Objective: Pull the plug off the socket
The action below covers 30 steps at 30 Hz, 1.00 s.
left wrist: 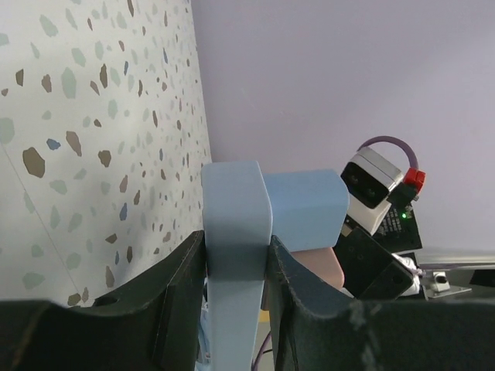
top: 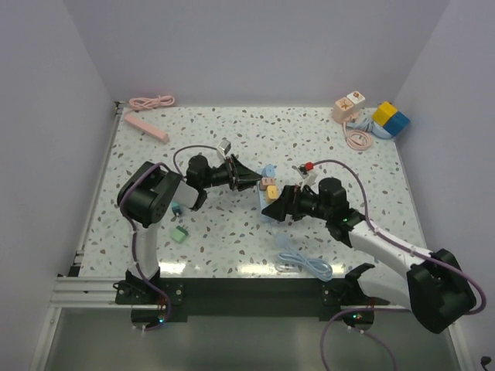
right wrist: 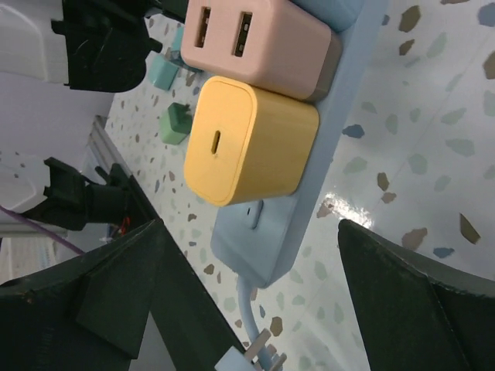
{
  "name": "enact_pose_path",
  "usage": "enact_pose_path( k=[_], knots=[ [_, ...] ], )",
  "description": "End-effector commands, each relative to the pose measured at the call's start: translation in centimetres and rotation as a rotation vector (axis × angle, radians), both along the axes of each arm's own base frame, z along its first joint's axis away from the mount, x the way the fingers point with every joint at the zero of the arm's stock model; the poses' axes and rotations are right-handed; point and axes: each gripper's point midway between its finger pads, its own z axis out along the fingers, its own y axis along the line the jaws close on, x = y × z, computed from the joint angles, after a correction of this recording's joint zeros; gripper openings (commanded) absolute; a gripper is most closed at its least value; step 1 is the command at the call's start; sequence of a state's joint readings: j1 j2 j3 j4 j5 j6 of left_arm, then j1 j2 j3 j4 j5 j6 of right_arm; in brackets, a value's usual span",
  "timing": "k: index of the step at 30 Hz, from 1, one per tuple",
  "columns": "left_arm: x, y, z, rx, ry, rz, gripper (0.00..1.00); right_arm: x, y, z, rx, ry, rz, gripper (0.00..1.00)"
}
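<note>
The socket is a light-blue power strip [top: 268,171] near the table's middle. A pink plug [top: 268,184] and a yellow plug [top: 272,193] sit in it. My left gripper [top: 251,179] is shut on the strip's end [left wrist: 236,209], both fingers pressed against its sides; a blue plug [left wrist: 307,210] and the pink plug [left wrist: 315,267] show behind. My right gripper [top: 272,209] is open just short of the yellow plug [right wrist: 251,139]. Its fingers [right wrist: 116,297] stand wide on either side of the strip's cable end [right wrist: 255,247] and touch nothing. The pink plug [right wrist: 259,46] sits beside the yellow one.
Two small green adapters [top: 179,233] [top: 176,207] lie left of the strip. Its coiled blue cable [top: 305,265] is near the front edge. A pink strip [top: 147,128] and pink cable [top: 152,101] lie back left. Blocks [top: 390,118], an adapter [top: 349,104] and another cable [top: 357,139] lie back right.
</note>
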<state>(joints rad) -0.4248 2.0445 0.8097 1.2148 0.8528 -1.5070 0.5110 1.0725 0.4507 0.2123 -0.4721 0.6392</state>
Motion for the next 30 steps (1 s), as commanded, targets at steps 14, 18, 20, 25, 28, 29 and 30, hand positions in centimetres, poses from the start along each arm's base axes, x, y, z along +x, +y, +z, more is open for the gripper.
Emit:
enact_pose_path(
  k=[14,18,20,25,28,29,30],
  knots=[
    [-3.7,1.9,12.4,-0.366,-0.388,-0.059,0.00,0.6,4.7,4.2,0.465,0.077,0.133,0.42],
    [-4.3,2.2,12.3,-0.357,-0.389,-0.059,0.00,1.1,5.0,4.8,0.545,0.087,0.129,0.04],
    [-4.6,2.2,12.2,-0.352,-0.391,-0.063,0.00,1.1,5.0,5.0,0.588,0.118,0.133,0.00],
    [-5.1,2.3,11.9,-0.339,-0.386,-0.079,0.31,0.7,5.2,5.0,0.652,0.146,0.176,0.00],
    [-5.1,2.3,11.2,-0.296,-0.383,-0.071,0.60,0.8,5.3,5.2,0.633,0.130,0.185,0.00],
    [-5.0,2.3,11.1,-0.279,-0.389,-0.061,0.65,0.8,5.3,5.2,0.622,0.125,0.182,0.00],
    [-4.8,2.3,10.9,-0.244,-0.402,-0.050,0.75,1.1,5.3,4.7,0.588,0.128,0.176,0.00]
  ],
)
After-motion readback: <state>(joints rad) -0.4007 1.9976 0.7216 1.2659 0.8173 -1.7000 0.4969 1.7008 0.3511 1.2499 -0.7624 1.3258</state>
